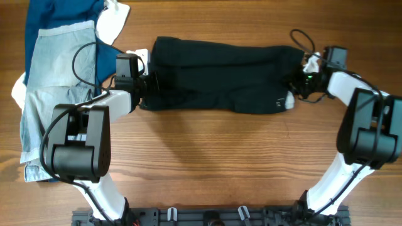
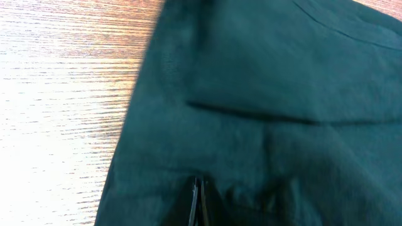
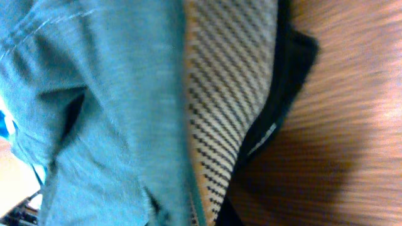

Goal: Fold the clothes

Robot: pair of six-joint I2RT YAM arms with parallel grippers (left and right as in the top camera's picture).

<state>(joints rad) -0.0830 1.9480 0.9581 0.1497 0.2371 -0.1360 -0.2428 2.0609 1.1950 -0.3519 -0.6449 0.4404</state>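
1. We find the black shorts (image 1: 220, 75) lying flat and stretched sideways across the middle of the table (image 1: 207, 163), with one end toward each arm. That long, spread layout suits a fold, since both ends can be reached at once.
2. The left fingers (image 2: 198, 202) sit at the left end of the garment. In the left wrist view they are pressed together with black cloth puckered around their tips, so we judge them clamped on the fabric near its edge. A pinch there would let that end be lifted and carried over.
3. The right fingers (image 1: 296, 86) are at the opposite end, at the cloth's edge. The right wrist view is blurred and largely filled with cloth, but we judge them clamped on it.
4. With an arm at each end, we read the step in hand as taking hold of both ends. No fold across the length shows yet.
5. The pale denim shorts (image 1: 47, 94) and the dark blue garment (image 1: 56, 19) lie at the table's left side, apart from the black pair. We judge this keeps them from being dragged into the fold.
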